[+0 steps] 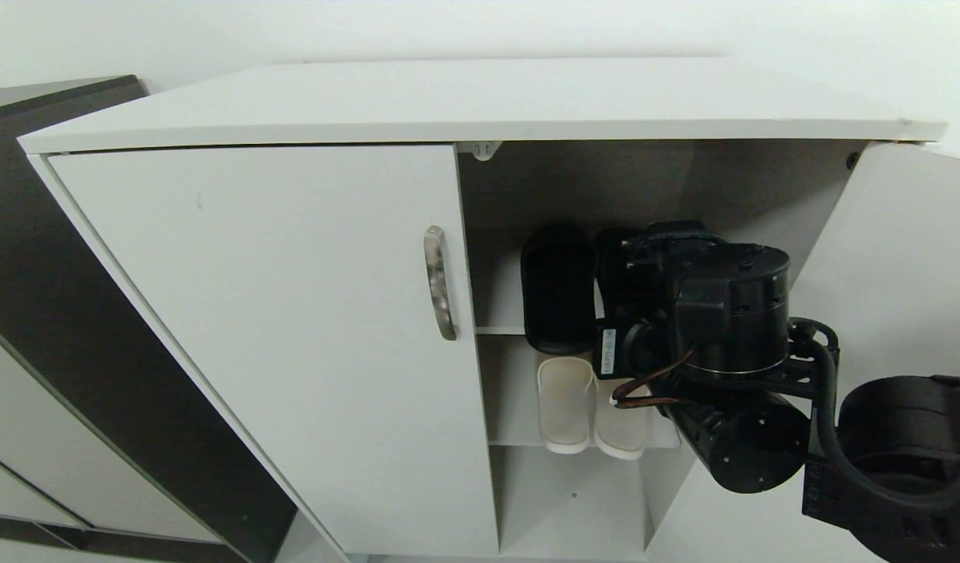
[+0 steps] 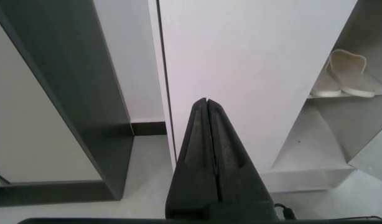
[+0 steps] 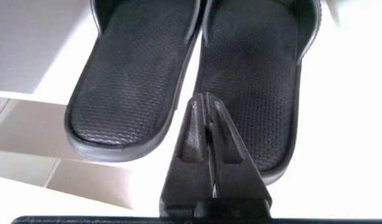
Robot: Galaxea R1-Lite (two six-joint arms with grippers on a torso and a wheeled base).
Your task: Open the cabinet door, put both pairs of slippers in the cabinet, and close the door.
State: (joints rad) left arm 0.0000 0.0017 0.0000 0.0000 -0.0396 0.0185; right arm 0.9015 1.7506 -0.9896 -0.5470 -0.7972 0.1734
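Note:
The white cabinet (image 1: 480,98) has its left door (image 1: 253,313) closed and its right door (image 1: 902,274) swung open. A pair of black slippers (image 1: 558,289) lies on the upper shelf, heels at the shelf's front edge. Below them, a pair of white slippers (image 1: 566,403) rests on the lower shelf, visible too in the left wrist view (image 2: 346,71). My right arm is in the open half; its gripper (image 3: 206,102) is shut and holds nothing, just above the heels of the black slippers (image 3: 135,81). My left gripper (image 2: 206,102) is shut and holds nothing, low before the closed door.
A metal handle (image 1: 439,281) sits on the closed door's right edge. A dark grey panel (image 1: 58,274) stands left of the cabinet. The bottom compartment (image 1: 574,493) holds nothing. Bare floor (image 2: 147,162) lies below the left gripper.

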